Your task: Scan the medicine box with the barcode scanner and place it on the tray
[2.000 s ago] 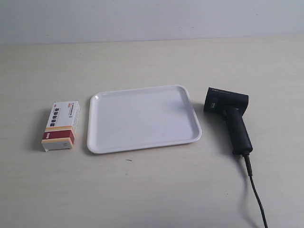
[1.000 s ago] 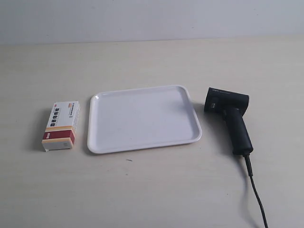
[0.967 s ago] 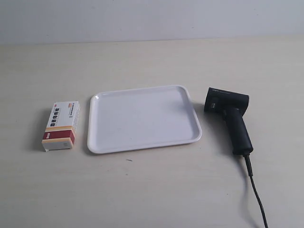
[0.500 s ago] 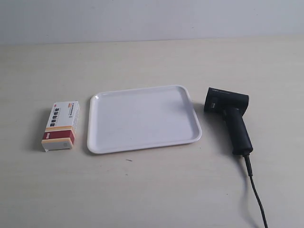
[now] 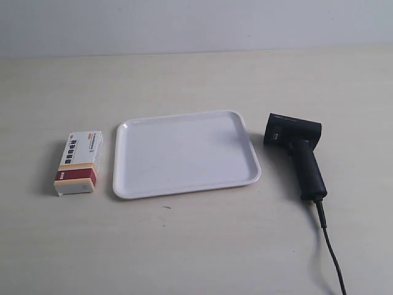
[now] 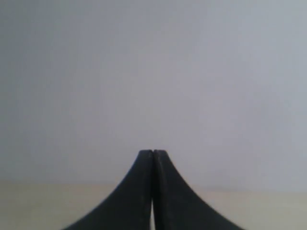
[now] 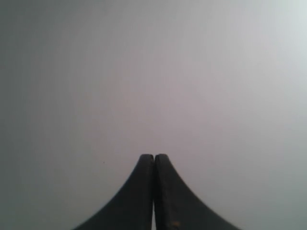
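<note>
The white medicine box point(image 5: 78, 162) with its dark red and orange band lies flat on the table, at the exterior view's left. Beside it sits the empty white tray point(image 5: 184, 187). The black barcode scanner point(image 5: 298, 150) lies on its side on the tray's other side, its cable point(image 5: 330, 252) trailing toward the front edge. No arm shows in the exterior view. My left gripper point(image 6: 153, 152) is shut and empty, facing a grey wall. My right gripper point(image 7: 154, 156) is shut too, with nothing in it.
The pale wooden table point(image 5: 196, 246) runs back to a grey wall point(image 5: 196, 24). A strip of table edge point(image 6: 48, 206) shows low in the left wrist view.
</note>
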